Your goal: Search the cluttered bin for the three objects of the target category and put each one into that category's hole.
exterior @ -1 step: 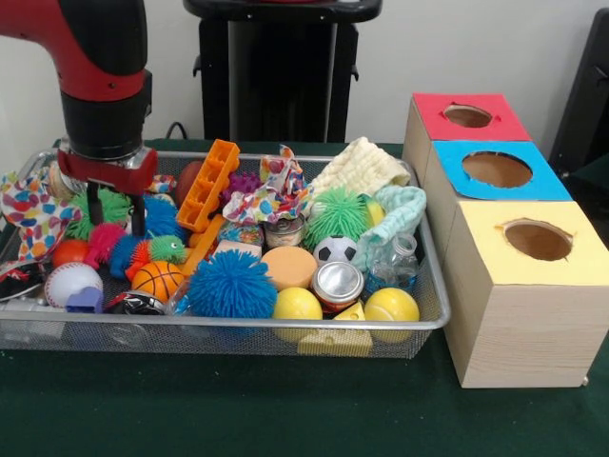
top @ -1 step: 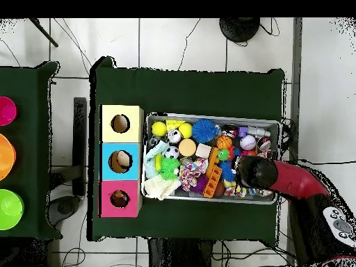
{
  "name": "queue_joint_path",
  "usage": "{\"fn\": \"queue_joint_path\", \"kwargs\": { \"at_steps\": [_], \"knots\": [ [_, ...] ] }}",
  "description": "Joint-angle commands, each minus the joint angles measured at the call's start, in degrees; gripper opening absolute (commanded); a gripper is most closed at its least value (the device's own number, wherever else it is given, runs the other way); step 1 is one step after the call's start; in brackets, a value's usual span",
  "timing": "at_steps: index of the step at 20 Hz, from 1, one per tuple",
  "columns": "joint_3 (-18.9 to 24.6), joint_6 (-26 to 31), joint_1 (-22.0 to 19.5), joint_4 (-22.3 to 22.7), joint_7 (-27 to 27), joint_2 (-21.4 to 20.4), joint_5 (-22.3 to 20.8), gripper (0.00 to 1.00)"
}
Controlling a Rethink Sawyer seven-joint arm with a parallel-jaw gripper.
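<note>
**Gripper low over the crowded left end of the bin**

At the front rim of the wire bin (exterior @ -1 step: pixel 238 335) sit two yellow balls (exterior @ -1 step: pixel 297 305), a small silver can (exterior @ -1 step: pixel 338 283) between them, and a blue spiky ball (exterior @ -1 step: pixel 231 284). Farther left, a baseball (exterior @ -1 step: pixel 72 281) and a mini basketball (exterior @ -1 step: pixel 158 278) lie half sunk among other toys; a dark item beside them is too buried to make out. Mid-bin are an orange sponge disc (exterior @ -1 step: pixel 288 266), a small soccer ball (exterior @ -1 step: pixel 335 249), a green spiky ball (exterior @ -1 step: pixel 335 214) and a clear bottle (exterior @ -1 step: pixel 398 262) partly under a teal cloth (exterior @ -1 step: pixel 398 211). An orange plastic rack (exterior @ -1 step: pixel 206 186) leans tilted behind them, with patterned fabric (exterior @ -1 step: pixel 271 190) and a cream cloth (exterior @ -1 step: pixel 357 167) toward the back.

The gripper (exterior @ -1 step: pixel 115 217) hangs at the left end, its two dark fingers (exterior @ -1 step: pixel 94 208) spread apart, tips down among the pink and blue fuzzy toys, pinching nothing visible. In the overhead view the arm covers only part of this corner.

Right of the bin, apart from it, stand three wooden boxes: yellow-topped box (exterior @ -1 step: pixel 533 238) nearest, blue-topped box (exterior @ -1 step: pixel 497 169), then red-topped box (exterior @ -1 step: pixel 466 116), each with a round hole. Which category each takes cannot be told.
</note>
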Motion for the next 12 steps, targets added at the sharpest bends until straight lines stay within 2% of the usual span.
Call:
{"fn": "queue_joint_path", "kwargs": {
  "at_steps": [1,4,7,12],
  "knots": [
    [7.87,5.96,0.12,-4.93,-12.56,1.83,-4.04,1.0],
    [8.3,6.55,-0.17,-4.64,-12.79,1.28,-4.58,1.0],
    [9.27,8.84,-1.67,-2.4,-14.56,-0.84,-4.47,1.0],
    [8.58,10.43,-2.35,5.54,-13.16,-9.19,-4.03,1.0]
  ]
}}
